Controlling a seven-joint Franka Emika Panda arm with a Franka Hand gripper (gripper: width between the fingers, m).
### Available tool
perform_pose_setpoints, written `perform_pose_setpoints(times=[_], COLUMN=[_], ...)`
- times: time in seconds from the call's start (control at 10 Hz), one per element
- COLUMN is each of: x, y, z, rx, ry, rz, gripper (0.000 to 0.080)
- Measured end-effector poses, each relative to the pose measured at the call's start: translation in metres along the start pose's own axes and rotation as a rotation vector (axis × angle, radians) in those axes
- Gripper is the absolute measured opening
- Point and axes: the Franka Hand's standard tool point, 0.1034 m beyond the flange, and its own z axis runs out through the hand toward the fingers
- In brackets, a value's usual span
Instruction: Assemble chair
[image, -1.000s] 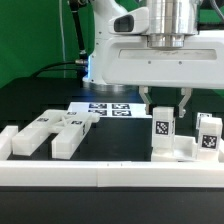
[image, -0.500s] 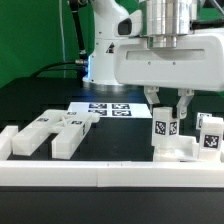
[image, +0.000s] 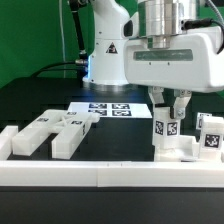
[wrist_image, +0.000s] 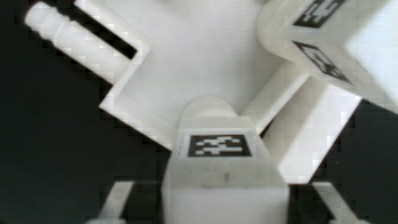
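Since the chair is in loose white pieces, I begin with the one under me: an upright tagged post standing on a low base piece, at about four o'clock in the exterior view and close behind the white rail. Just beside it, toward three o'clock, stands a second tagged block, with a narrow gap between the two. My jaws are partly closed, one finger coming down on either side of the post's top. In the wrist view the post sits between them with its tag showing, so most likely I pinch it. Beyond the post in that view lies a broad flat part with a ridged peg, and a tagged block tilts nearby. Toward nine o'clock in the exterior view, well apart from me, one piece with two long prongs lies on the black worktop. Behind it, near the centre, the marker board lies flat.
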Motion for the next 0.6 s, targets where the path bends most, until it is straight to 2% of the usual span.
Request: perform_pose_setpoints(times=[0.1, 0.2, 0.3, 0.4, 0.5, 0.6], x=[-0.0015, -0.0018, -0.0019, -0.0027, -0.0034, -0.0039], y=[-0.0004, -0.0002, 0.0001, 0.0008, 0.0008, 0.0006], z=[0.0001, 0.0003, 0.0006, 0.0014, 0.0018, 0.0018], rx=[0.001, 0.000, -0.001, -0.004, -0.004, -0.005], ry=[-0.002, -0.003, -0.003, -0.005, -0.005, -0.005], rz=[0.033, 0.011, -0.028, -0.054, -0.095, -0.189], gripper=[0.0291, 0.0392, 0.0392, 0.0529, 0.0612, 0.0612])
